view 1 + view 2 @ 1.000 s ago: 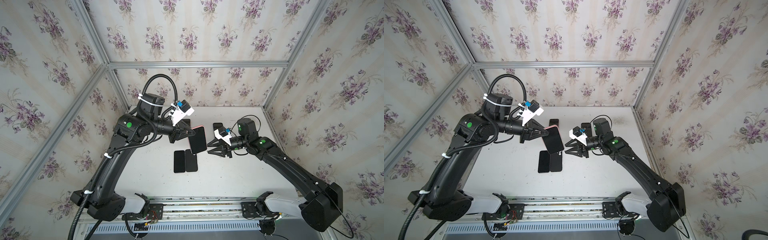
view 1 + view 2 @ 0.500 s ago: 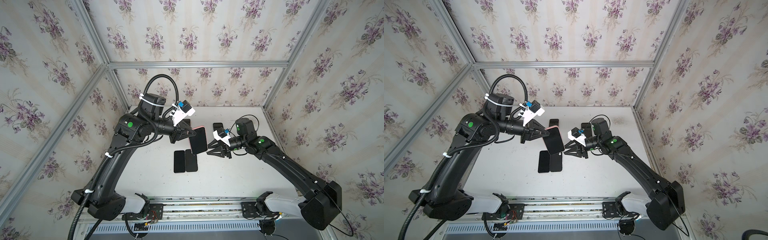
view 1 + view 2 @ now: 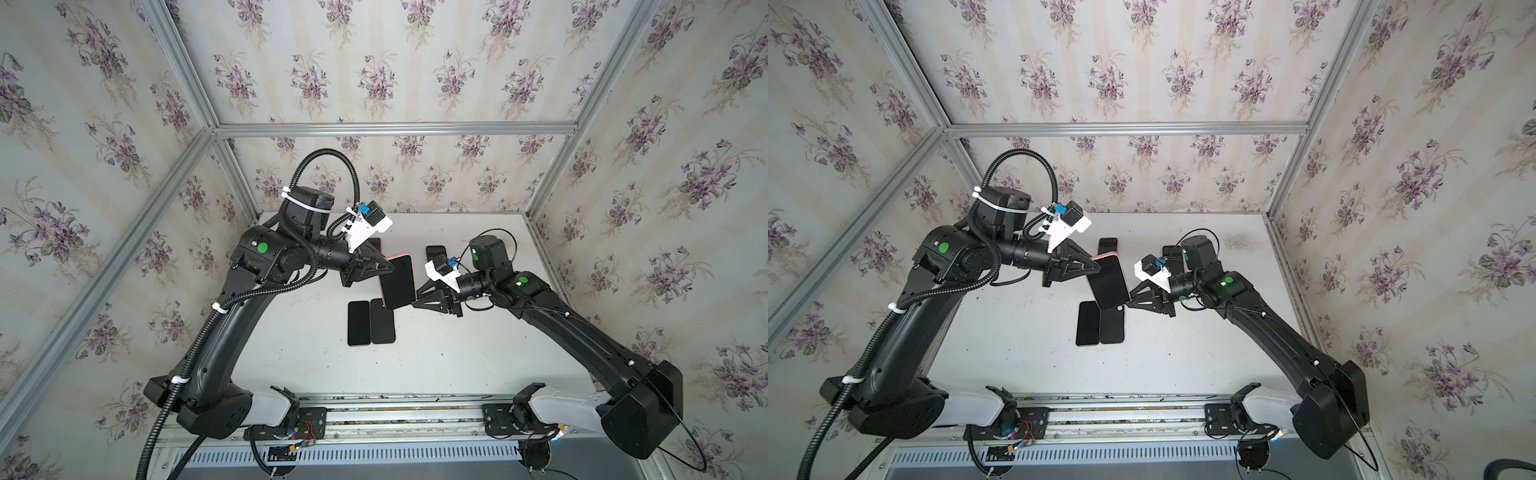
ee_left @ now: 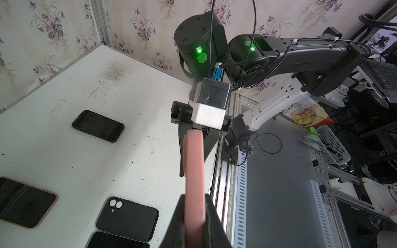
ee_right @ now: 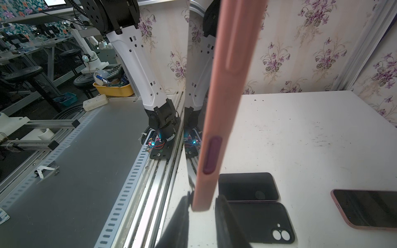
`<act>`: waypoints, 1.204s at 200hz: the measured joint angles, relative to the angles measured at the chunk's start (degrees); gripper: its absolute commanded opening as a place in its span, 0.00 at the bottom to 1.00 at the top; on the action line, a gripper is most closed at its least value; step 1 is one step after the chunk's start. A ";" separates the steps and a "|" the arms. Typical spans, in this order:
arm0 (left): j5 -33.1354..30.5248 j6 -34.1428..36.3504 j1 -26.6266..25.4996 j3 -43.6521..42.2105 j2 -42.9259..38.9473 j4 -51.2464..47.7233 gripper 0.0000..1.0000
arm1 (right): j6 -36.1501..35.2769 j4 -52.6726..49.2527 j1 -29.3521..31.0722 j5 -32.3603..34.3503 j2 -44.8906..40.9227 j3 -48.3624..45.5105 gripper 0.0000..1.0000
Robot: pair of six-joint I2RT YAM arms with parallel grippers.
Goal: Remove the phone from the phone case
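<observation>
A phone (image 3: 397, 283) (image 3: 1110, 283) in a pink phone case (image 4: 194, 171) (image 5: 225, 85) hangs tilted above the table, screen up in both top views. My left gripper (image 3: 388, 267) (image 3: 1098, 267) (image 4: 195, 196) is shut on the case's upper left edge. At the phone's lower right corner, my right gripper (image 3: 415, 297) (image 3: 1128, 297) (image 5: 203, 199) has one finger on each side. One finger (image 5: 184, 206) touches the screen side. The other finger (image 5: 222, 206) stands a small gap off the case's back.
Below the held phone, a black phone (image 5: 247, 186) and an empty black case (image 5: 257, 223) (image 4: 127, 218) lie side by side on the white table (image 3: 457, 353). Another pink-cased phone (image 5: 365, 211) (image 4: 23, 203) and a black phone (image 4: 97, 126) (image 3: 435, 251) lie farther back.
My right gripper has stayed at the held phone's lower corner and its jaws have narrowed around it. The left gripper and the phone have hardly moved.
</observation>
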 measured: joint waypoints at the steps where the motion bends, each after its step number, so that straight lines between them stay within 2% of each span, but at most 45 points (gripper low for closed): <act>1: 0.00 0.00 -0.02 0.00 0.00 0.02 0.00 | 0.00 0.00 0.00 0.00 0.02 0.00 0.21; 110: 1.84 0.63 -0.11 0.83 0.74 -0.31 0.00 | -3.58 -5.62 0.04 -1.27 0.90 2.40 0.00; 162: 4.92 -0.48 -0.11 1.70 2.45 0.57 0.00 | -6.49 -8.09 0.66 -0.76 0.87 3.37 0.00; 241: 12.07 -5.84 -0.98 2.23 7.06 8.48 0.00 | -8.13 -8.13 1.31 0.72 -0.22 3.26 0.00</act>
